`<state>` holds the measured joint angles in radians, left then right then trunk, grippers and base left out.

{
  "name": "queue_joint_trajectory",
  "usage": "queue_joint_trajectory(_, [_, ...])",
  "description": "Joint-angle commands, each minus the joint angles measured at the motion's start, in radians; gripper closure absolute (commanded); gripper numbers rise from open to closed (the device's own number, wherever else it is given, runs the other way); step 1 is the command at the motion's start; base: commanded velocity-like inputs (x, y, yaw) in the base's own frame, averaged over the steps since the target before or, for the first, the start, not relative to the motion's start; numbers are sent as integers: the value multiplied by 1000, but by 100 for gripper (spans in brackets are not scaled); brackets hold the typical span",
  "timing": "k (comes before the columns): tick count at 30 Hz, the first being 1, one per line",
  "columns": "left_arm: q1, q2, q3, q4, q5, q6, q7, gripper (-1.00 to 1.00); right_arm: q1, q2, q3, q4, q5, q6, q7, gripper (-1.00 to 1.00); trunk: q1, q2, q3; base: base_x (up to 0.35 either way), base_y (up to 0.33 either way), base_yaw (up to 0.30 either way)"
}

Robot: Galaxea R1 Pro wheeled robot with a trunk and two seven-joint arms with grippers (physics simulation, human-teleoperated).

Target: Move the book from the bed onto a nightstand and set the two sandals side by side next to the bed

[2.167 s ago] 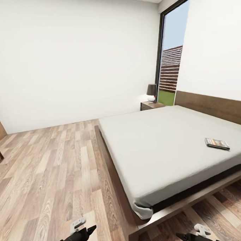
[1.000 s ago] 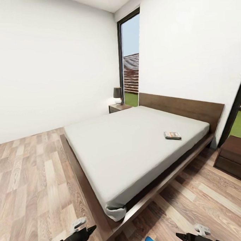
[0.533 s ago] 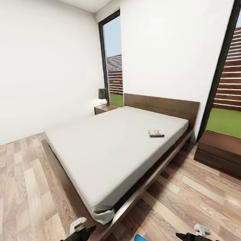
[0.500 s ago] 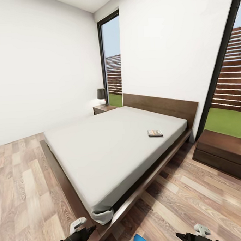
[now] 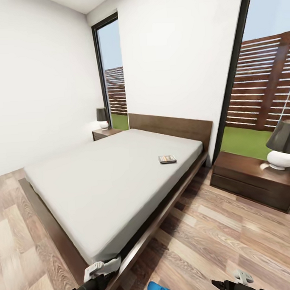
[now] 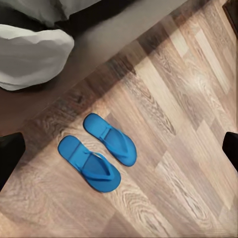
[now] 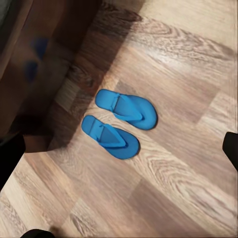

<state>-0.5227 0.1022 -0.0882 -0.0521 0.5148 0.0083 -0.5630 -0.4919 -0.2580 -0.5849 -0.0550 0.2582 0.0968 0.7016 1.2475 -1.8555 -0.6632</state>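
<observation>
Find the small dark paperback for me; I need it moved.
In the head view, the small dark paperback lies on the grey mattress, near the dark wooden headboard.

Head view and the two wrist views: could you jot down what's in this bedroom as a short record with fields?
Book: book lies flat on the bed, on the side toward the near nightstand
Sandals: two blue sandals lie side by side on the wood floor by the bed's foot corner
Near nightstand: nightstand beside the bed, carrying a lamp
Far nightstand: second nightstand beyond the bed, with a lamp
Left end effector: left end effector empty, jaws apart
Right end effector: right end effector empty, jaws apart
</observation>
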Motion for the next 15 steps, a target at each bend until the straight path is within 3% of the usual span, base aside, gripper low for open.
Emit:
queue_joint_trajectory(1, [0, 1, -8, 0, 10, 1, -3, -100, 0, 0, -9, -2, 6, 9, 4, -100, 0, 0, -1, 0, 0, -300])
queue_joint_trajectory(15, [0, 1, -8, 0, 10, 1, -3, -100, 0, 0, -9, -2, 6, 9, 4, -100, 0, 0, -1, 0, 0, -300])
